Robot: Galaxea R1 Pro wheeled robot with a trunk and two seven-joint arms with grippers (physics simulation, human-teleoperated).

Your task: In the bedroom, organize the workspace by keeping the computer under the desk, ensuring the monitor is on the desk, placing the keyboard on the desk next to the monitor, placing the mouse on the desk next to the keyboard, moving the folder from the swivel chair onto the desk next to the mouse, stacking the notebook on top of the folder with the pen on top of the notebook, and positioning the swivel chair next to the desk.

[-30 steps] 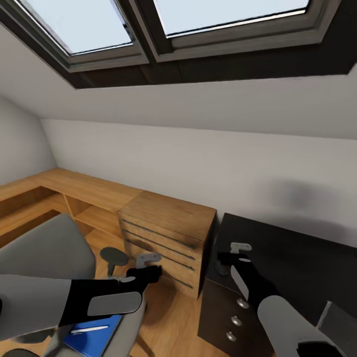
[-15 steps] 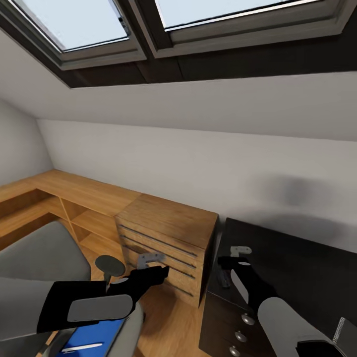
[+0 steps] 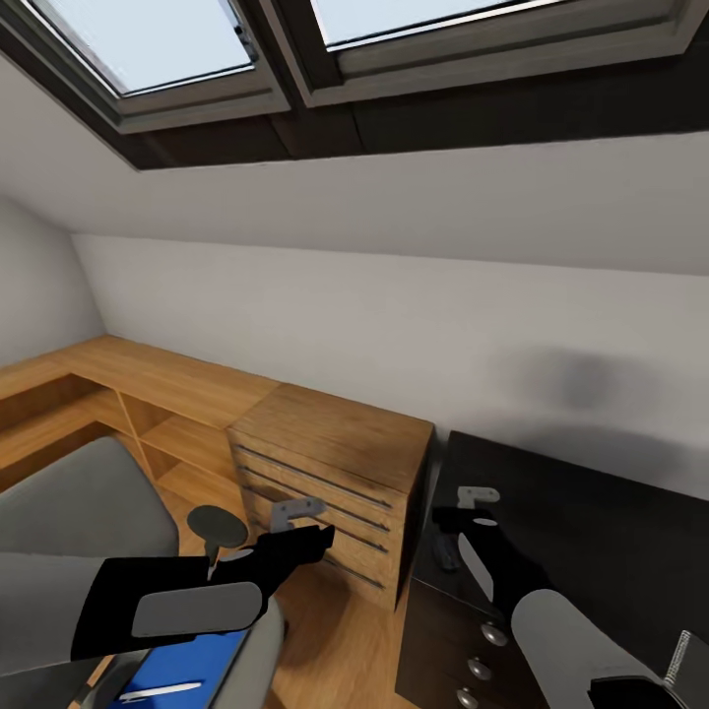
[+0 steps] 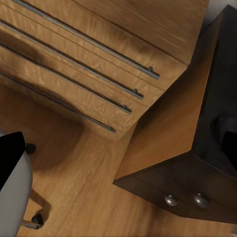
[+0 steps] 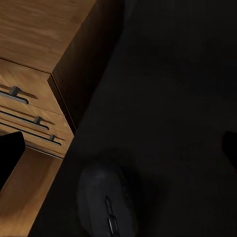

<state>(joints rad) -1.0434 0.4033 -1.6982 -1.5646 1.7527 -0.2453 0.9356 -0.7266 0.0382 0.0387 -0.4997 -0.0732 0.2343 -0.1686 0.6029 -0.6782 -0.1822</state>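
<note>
The black-topped desk [image 3: 601,532] stands at the right, with its drawer unit [image 3: 463,640] below. The small black mouse [image 5: 106,202] lies on the desk near its left edge. My right gripper [image 3: 475,504] hovers open just above the mouse, and its dark fingers [image 5: 10,158] stand wide apart. At the lower left, the grey swivel chair [image 3: 79,512] carries the blue folder [image 3: 202,660], and the whitish pen [image 3: 162,689] lies on the folder. My left gripper [image 3: 300,517] is open and empty, between the chair and the cabinet. A corner of the notebook [image 3: 689,665] pokes in at the lower right.
A light wood cabinet [image 3: 335,473] with long metal handles sits tight against the desk's left end. Low wood shelving [image 3: 148,394] runs along the wall to the left. The sloped wall and skylights [image 3: 394,30] rise above. A strip of wood floor [image 4: 89,168] lies between chair and cabinet.
The head view has shifted slightly, so the chair, folder and notebook corner sit a little lower. Both grippers hold about the same places, with almost nothing moving in the last half second.
</note>
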